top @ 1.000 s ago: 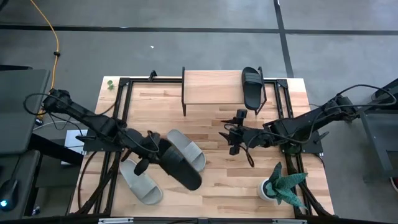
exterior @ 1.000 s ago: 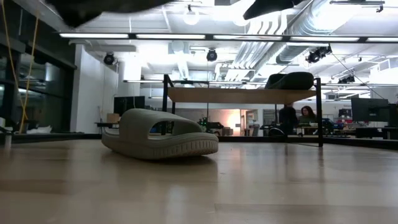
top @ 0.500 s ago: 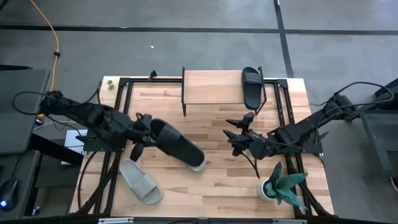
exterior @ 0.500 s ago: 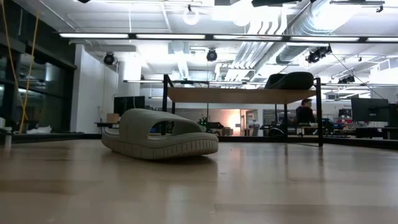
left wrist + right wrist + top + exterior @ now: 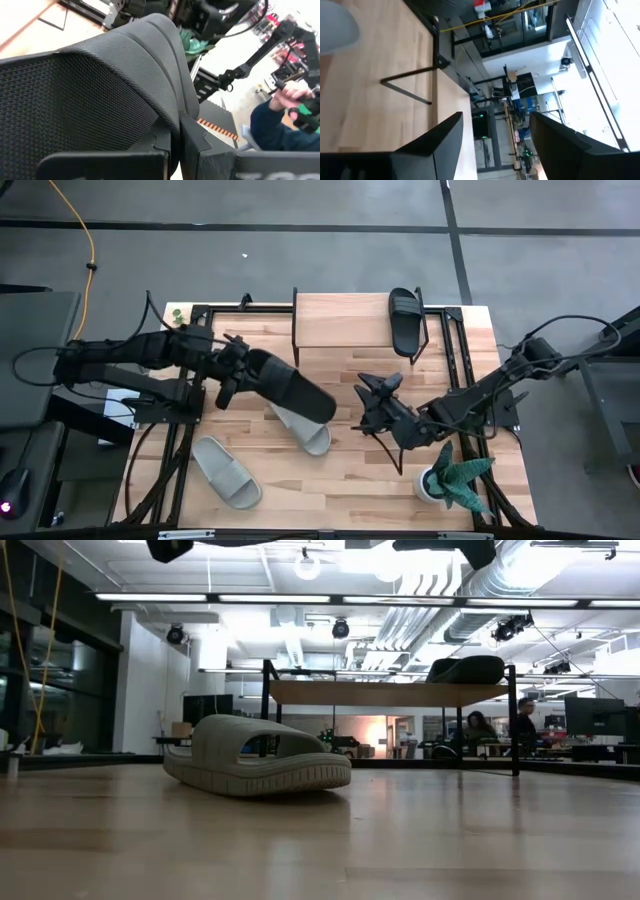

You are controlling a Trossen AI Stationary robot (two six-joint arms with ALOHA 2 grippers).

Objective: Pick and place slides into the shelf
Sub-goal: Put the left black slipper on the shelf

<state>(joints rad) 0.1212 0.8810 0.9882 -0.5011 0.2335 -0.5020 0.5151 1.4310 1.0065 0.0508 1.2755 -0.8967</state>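
Tabletop (image 5: 340, 480) first: nearest you, one grey-green slide (image 5: 227, 471) lies flat. Your left gripper (image 5: 238, 374) is clamped on a black slide (image 5: 291, 386), held over the second grey-green slide (image 5: 305, 432). Right gripper (image 5: 374, 394) hovers mid-table, fingers spread, empty. Farthest back, the shelf (image 5: 340, 320) carries one black slide (image 5: 406, 318).

The black slide (image 5: 292, 385) held up over the table hides most of a pale slide (image 5: 308, 433) beneath it, and in the left wrist view it fills much of the picture, with the left gripper's fingers showing in front of it. In the low view both arms are cut off at the top edge, and the people (image 5: 498, 727) in the room behind are too small to make out.
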